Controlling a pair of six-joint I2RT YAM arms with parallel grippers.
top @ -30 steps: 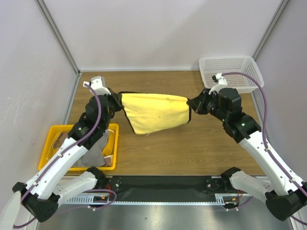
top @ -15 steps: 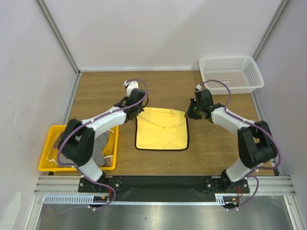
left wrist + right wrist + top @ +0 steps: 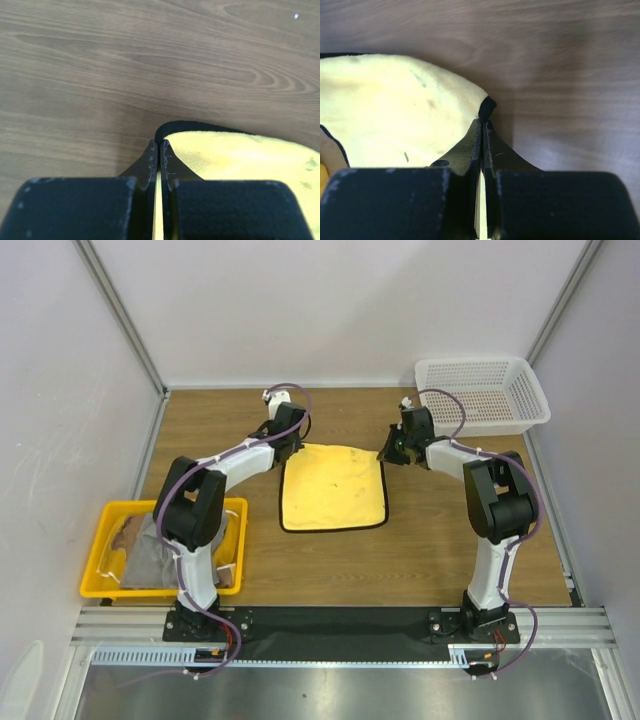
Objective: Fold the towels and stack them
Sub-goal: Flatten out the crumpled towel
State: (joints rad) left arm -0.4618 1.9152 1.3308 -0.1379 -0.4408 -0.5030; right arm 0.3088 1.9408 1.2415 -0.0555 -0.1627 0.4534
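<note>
Two towel [image 3: 333, 487] corners between closed fingers [image 3: 150, 161]

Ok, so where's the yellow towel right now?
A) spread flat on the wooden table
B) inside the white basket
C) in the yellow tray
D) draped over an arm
A: the yellow towel lies spread flat on the wooden table, with the left end effector and the right end effector each pinching a far corner.
</note>
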